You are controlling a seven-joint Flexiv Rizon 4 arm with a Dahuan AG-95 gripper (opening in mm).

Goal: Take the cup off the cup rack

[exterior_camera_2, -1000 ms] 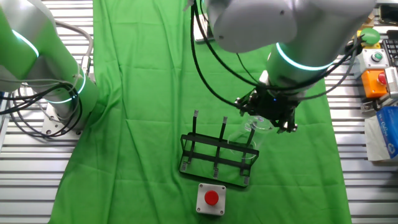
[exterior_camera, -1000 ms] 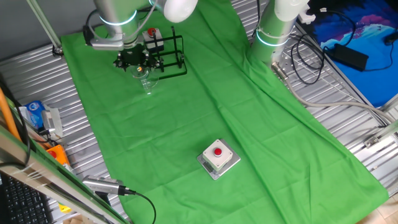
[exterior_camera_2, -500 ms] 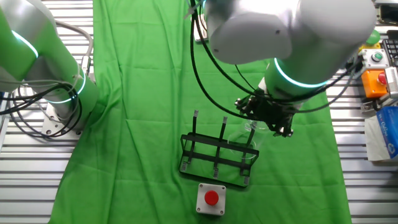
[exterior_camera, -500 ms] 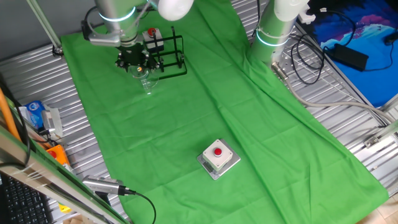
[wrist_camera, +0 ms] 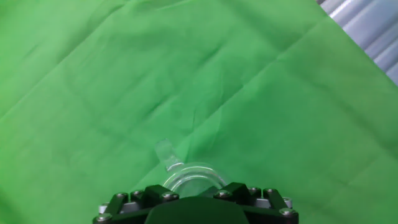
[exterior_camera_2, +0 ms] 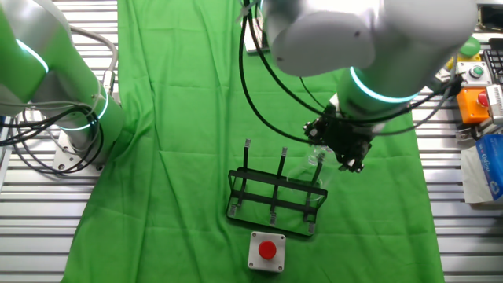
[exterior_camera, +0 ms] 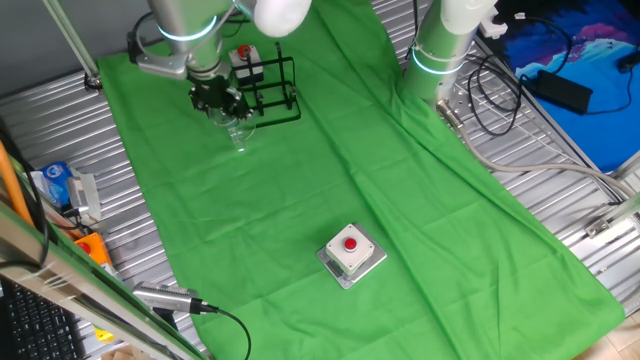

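Observation:
The clear glass cup is by the end of the black wire cup rack; I cannot tell whether it touches a peg. In the other fixed view the cup is at the right end of the rack. My gripper hovers just above the cup, also seen in the other fixed view. In the hand view only the cup's rim and handle show above the gripper's black body. The fingers show on either side of the rim, but I cannot tell whether they hold the cup.
A grey box with a red button sits on the green cloth toward the front; it lies just in front of the rack in the other fixed view. A second arm's base stands at the cloth's far edge. Cables lie beside it.
The gripper has turned about its axis and shifted slightly. The cup and the rack have stayed where they were.

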